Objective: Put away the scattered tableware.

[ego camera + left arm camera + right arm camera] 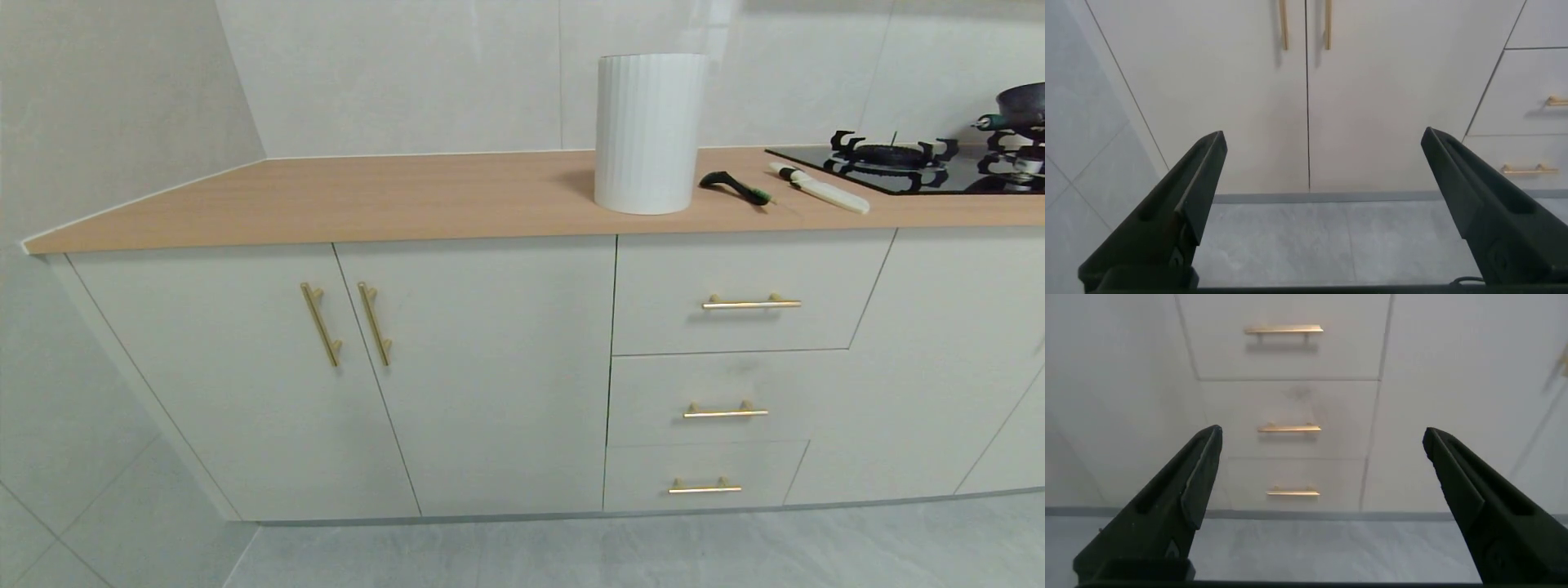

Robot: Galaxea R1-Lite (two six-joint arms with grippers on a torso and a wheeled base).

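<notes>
Dark utensil (735,187), knife (819,187) loose on surface (408,196) beside white holder (651,131).
Left gripper (1321,139), right gripper (1321,433) released, empty; grasp across handles advised.

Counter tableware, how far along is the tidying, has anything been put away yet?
Nothing looks done: the black-handled tool and the knife lie loose on the counter beside the white container. Nothing is in hand: the left end effector and right end effector are open and empty, facing the cabinet fronts. Left: pick up both pieces and stow them, probably in the container.
</notes>
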